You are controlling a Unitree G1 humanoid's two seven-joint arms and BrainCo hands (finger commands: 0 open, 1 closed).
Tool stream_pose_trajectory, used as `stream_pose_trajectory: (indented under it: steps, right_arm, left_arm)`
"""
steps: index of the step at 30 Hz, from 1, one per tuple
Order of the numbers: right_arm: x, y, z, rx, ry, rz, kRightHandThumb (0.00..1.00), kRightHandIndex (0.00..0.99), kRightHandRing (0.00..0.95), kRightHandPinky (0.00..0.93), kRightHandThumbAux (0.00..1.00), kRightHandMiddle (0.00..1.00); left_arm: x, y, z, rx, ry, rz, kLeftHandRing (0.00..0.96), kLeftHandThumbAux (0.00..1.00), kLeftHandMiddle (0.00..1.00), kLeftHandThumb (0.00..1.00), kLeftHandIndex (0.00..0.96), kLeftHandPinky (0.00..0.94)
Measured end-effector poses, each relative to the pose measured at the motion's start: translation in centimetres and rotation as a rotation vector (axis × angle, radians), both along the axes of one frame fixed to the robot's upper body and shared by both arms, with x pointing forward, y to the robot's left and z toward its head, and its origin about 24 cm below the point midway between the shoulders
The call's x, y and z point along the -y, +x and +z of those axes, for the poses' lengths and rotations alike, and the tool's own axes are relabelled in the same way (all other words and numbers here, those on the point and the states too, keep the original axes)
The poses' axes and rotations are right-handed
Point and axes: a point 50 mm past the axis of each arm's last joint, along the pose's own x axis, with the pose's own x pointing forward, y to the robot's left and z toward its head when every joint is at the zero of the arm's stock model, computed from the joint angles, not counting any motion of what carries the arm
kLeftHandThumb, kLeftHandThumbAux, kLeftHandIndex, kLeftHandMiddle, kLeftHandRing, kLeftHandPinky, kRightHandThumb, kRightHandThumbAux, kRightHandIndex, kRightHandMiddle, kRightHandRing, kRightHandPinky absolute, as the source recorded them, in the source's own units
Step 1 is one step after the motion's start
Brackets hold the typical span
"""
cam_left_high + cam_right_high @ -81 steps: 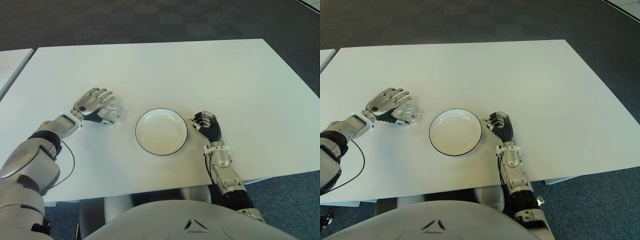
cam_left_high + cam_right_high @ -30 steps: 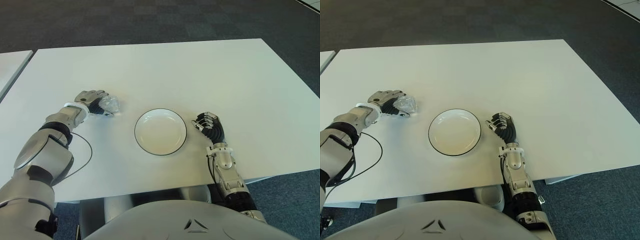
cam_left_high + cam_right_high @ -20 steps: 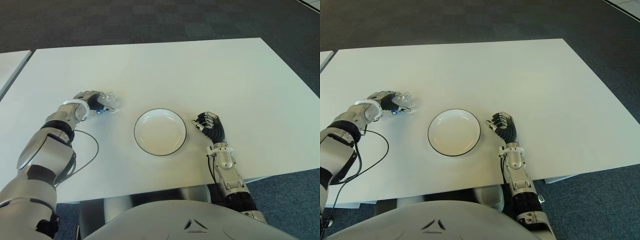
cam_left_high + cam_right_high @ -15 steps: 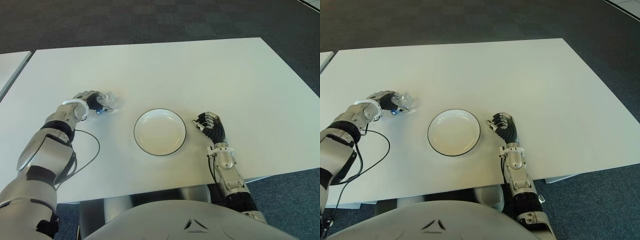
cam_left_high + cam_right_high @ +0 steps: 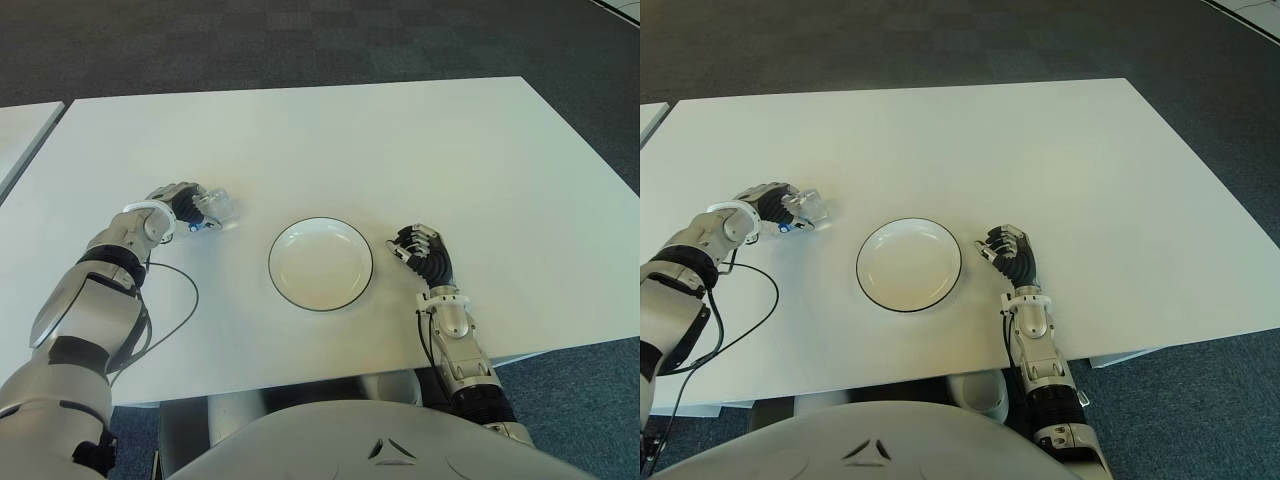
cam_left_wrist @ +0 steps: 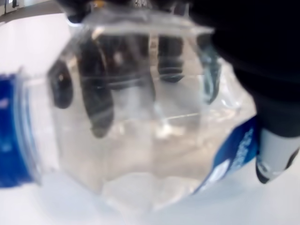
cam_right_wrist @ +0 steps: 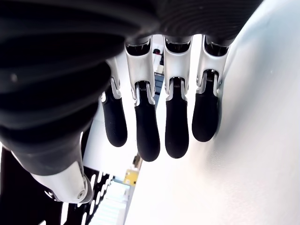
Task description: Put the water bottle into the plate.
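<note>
- Here the left hand (image 5: 180, 205) sits on the white table (image 5: 330, 130) to the left of the plate (image 5: 320, 263), with its fingers curled round the water bottle (image 5: 210, 207)
- The water bottle is a clear plastic one with a blue label; it shows at the hand's fingertips, on the side toward the plate, and is still well apart from the plate's rim
- In the left wrist view the bottle (image 6: 140, 122) fills most of the frame, the dark fingers (image 6: 98, 103) visible through its clear wall on the far side, and the blue cap at the left edge and the blue label at the right
- Whether the bottle touches the table or is lifted just off it cannot be told
- The plate is white with a thin dark rim and lies near the front middle of the table, with nothing in it
- The right hand (image 5: 425, 256) shows just to the right of the plate, near the table's front edge; its fingers (image 7: 147, 131) are curled downward and hold nothing
- A thin black cable (image 5: 165, 300) loops beside the left forearm over the table
</note>
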Motion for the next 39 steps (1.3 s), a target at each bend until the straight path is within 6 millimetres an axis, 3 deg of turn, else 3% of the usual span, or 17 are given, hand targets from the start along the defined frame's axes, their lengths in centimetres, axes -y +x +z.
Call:
stream_pose_trajectory:
  steps: [11,39]
  right_arm:
    - [0.15,0.03,-0.07,-0.003,-0.002,-0.008,0.706,0.427,0.506,0.499,0.731,0.521]
    - [0.22,0.25,-0.11,0.003,0.006,-0.016,0.708,0.428,0.505,0.501,0.73,0.517]
  left_arm:
    - [0.06,0.06,-0.07,0.005,-0.014,0.025,0.765,0.687,0.765,0.741,0.445,0.788]
    - [0.16,-0.46,-0.96,0.039,-0.093,0.114,0.857,0.698,0.853,0.749,0.444,0.855]
